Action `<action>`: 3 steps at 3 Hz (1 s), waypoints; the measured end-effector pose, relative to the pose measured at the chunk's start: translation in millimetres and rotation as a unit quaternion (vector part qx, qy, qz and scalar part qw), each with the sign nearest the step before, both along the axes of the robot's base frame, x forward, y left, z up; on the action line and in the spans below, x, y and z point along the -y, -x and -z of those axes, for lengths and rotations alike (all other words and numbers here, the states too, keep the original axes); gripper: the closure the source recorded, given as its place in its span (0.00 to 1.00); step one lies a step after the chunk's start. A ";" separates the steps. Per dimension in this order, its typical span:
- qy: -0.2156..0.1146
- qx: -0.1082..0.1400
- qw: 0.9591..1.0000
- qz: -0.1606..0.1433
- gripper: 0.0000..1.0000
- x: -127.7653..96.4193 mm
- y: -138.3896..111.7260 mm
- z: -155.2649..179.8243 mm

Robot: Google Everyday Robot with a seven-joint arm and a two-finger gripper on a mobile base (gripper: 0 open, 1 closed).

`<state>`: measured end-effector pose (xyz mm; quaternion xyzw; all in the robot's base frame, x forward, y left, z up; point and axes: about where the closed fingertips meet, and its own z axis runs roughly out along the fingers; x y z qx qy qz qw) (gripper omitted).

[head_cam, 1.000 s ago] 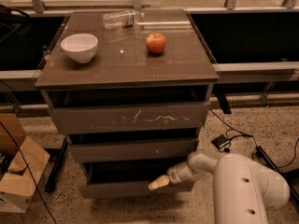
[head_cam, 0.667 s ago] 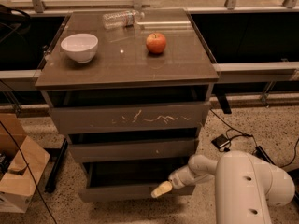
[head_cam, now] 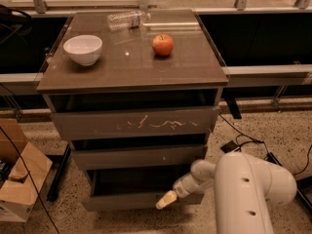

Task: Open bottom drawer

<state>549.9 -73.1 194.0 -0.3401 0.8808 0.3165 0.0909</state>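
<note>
Gripper point(head_cam: 165, 200) low and right of centre at the near face of the cabinet, pale tip touching the top edge of the bottom drawer point(head_cam: 122, 203). Impossible to tell how far open; holding nothing. White arm point(head_cam: 246, 189) reaching in from the near right.

Against a second ago: tip lower and nearer, drawer front drawn further out with it, more dark interior showing behind that front. Bottom drawer now partly open, lowest of three, standing out beyond the middle front point(head_cam: 139, 156) and the scratched top front point(head_cam: 136, 123).

On the brown cabinet top point(head_cam: 195, 69): white bowl point(head_cam: 83, 49) at left, red apple point(head_cam: 163, 45) right of centre, clear plastic bottle point(head_cam: 127, 19) lying on its side at the far edge. All three well apart, unchanged.

Speckled floor point(head_cam: 273, 126) all round. Cardboard box point(head_cam: 22, 179) at near left, black cables point(head_cam: 243, 139) trailing at right, metal rails point(head_cam: 265, 72) running left and right behind the cabinet.
</note>
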 end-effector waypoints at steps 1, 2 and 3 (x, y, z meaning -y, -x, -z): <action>0.020 -0.021 0.999 -0.019 0.00 -2.4 12.3 9.4; 0.027 -0.040 0.998 -0.032 0.26 -2.2 28.8 12.5; 0.036 -0.068 0.996 -0.053 0.49 -2.1 50.0 18.6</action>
